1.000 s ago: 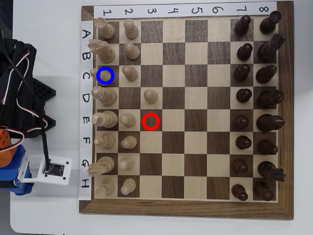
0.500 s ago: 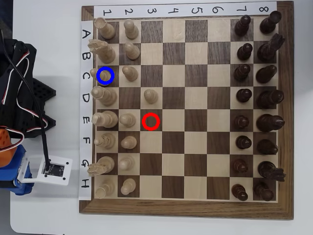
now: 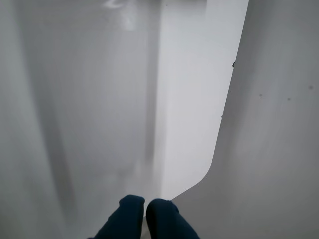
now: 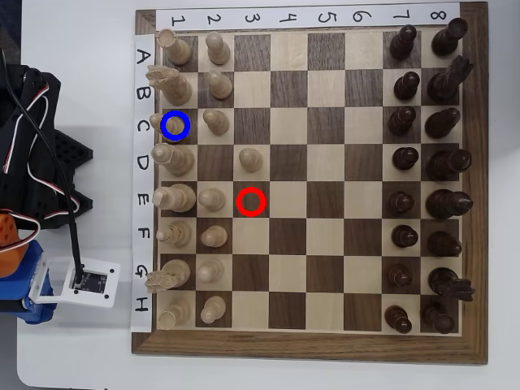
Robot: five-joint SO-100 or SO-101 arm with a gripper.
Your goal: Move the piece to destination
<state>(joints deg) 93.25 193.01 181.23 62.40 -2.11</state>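
Note:
In the overhead view, the piece (image 4: 171, 124), pale cream with a rounded knob head, stands inside the blue ring on the destination (image 4: 191, 137), the dark square in row C, column 1. The red-ringed dark square (image 4: 251, 201) holds nothing. My arm (image 4: 32, 162) is folded on the white table, left of the board and away from every piece. The wrist view shows my gripper (image 3: 145, 209) at the bottom edge, its two dark blue fingertips (image 3: 127, 211) pressed together with nothing between them. Neither the board nor the piece shows in that view.
Cream pieces fill columns 1 and 2, with one pawn (image 4: 250, 158) forward in column 3. Dark brown pieces (image 4: 402, 122) fill columns 7 and 8. The wrist camera's white board (image 4: 85, 280) sits near the board's lower left. The wrist view shows the table's rounded corner (image 3: 209, 169).

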